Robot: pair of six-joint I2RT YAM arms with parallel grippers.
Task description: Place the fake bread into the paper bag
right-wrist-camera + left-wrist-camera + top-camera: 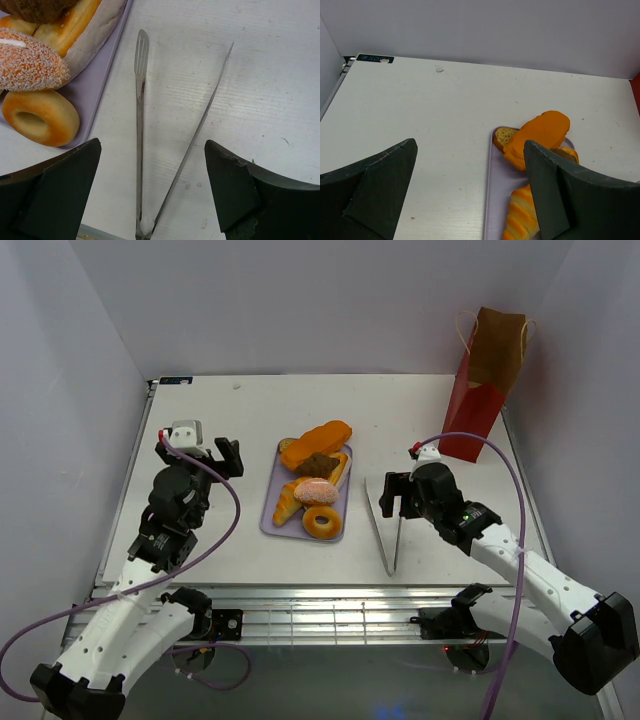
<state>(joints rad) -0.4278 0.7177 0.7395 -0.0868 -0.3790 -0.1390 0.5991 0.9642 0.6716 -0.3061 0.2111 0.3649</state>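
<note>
While bread (312, 485) fills tray (90, 95), right hand (397, 502) gapes over tongs (139, 125)

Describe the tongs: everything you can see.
The tongs are thin, shiny metal: two long arms joined at the near end and spread into a narrow V opening away from the robot. One arm ends in a slotted, fork-like tip; the other shows edge-on. They lie flat on the white table, just right of the lavender tray, not touching it. The open right gripper hangs above them, fingers to either side, apparently without contact.
</note>
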